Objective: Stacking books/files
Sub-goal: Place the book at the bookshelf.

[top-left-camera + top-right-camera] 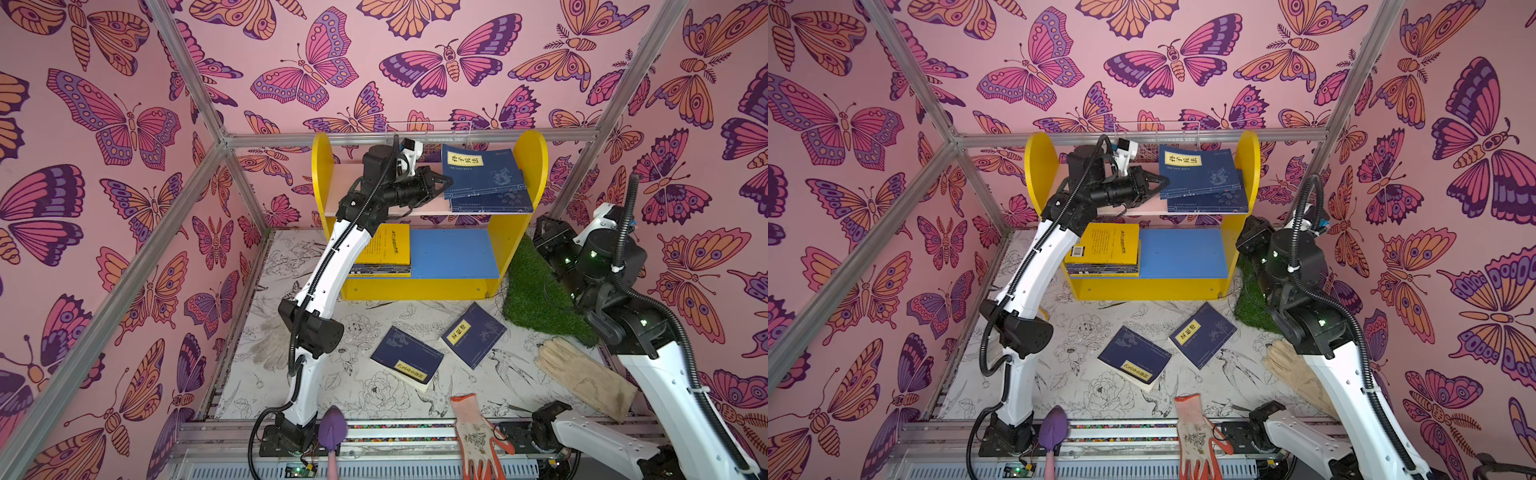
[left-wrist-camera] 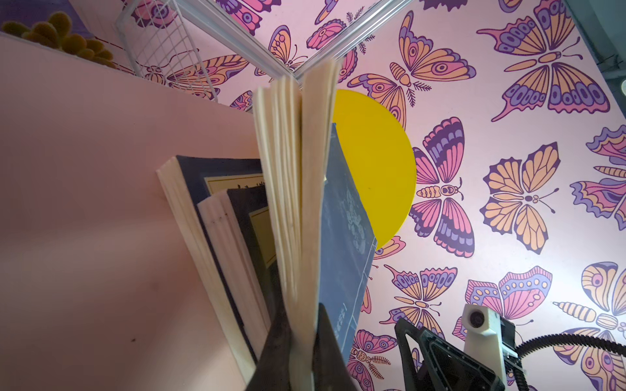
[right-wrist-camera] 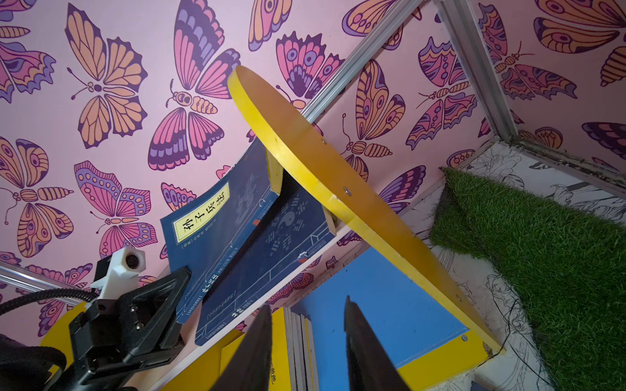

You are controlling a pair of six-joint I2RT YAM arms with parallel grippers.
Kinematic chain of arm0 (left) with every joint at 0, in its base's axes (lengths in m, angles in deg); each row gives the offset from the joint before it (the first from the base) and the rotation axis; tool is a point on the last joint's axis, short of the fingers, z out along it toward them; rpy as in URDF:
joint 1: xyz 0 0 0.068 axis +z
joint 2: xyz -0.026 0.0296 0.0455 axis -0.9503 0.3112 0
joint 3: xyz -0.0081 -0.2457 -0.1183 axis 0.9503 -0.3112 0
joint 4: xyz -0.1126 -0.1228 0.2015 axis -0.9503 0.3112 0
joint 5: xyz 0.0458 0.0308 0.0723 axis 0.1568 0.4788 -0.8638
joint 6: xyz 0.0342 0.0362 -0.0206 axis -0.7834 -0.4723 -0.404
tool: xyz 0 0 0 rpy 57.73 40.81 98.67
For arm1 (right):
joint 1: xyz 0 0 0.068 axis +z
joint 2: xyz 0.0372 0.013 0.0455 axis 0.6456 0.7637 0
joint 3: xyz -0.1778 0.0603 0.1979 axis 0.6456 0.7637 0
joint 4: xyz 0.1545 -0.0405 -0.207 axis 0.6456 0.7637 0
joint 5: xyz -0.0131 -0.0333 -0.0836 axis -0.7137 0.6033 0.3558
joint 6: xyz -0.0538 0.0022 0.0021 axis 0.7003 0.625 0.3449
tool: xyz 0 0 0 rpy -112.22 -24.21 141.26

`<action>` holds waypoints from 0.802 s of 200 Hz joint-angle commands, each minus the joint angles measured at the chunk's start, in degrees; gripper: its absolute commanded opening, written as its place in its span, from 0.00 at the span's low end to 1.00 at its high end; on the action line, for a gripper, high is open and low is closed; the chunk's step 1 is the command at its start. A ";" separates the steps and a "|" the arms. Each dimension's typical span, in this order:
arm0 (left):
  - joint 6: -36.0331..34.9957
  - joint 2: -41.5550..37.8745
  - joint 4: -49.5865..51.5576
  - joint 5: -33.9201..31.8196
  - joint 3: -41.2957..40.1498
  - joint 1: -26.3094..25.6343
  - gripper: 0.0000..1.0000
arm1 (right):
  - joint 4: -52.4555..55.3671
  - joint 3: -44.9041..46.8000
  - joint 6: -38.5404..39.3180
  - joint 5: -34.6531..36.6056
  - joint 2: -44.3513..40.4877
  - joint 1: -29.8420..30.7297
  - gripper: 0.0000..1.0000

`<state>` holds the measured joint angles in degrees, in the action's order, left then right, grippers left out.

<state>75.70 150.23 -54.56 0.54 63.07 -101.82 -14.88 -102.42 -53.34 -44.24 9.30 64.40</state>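
Note:
A navy book with a yellow label point(image 1: 482, 172) lies tilted on the yellow shelf unit's top board, over another navy book point(image 1: 498, 203). My left gripper point(image 1: 441, 182) is shut on its left edge. In the left wrist view the jaws pinch its whole thickness, and its pages fan apart farther along. A stack of books topped by a yellow cover point(image 1: 384, 248) lies on the lower blue board. Two navy books point(image 1: 407, 359) point(image 1: 473, 334) lie on the floor. My right gripper point(image 3: 308, 306) stands open and empty beside the shelf's right end.
The yellow shelf unit point(image 1: 419, 289) stands against the back wall. A green grass mat point(image 1: 540, 299) lies to its right. A beige glove point(image 1: 582, 374), a white-and-orange glove point(image 1: 478, 436) and a purple trowel point(image 1: 332, 428) lie near the front edge.

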 commanded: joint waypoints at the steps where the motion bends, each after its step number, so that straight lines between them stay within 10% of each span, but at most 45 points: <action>1: 0.15 1.27 0.66 1.95 0.26 -0.11 0.09 | -0.69 -0.14 -0.75 -2.13 1.02 -0.07 0.37; 26: 0.95 2.08 0.65 0.95 0.23 -0.03 0.48 | -2.33 -1.28 -0.17 -7.03 3.10 -0.10 0.36; 47: 1.88 2.99 0.47 0.66 0.53 -0.02 0.63 | -3.02 -3.24 0.41 -12.18 5.39 -0.07 0.36; 160: 0.94 1.56 0.42 -2.05 -1.79 -0.01 0.81 | -5.30 -8.36 -5.04 -23.84 14.40 -0.19 0.27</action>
<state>77.34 150.49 -57.68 0.50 63.75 -101.89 -19.01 -107.97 -56.45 -66.95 22.31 64.35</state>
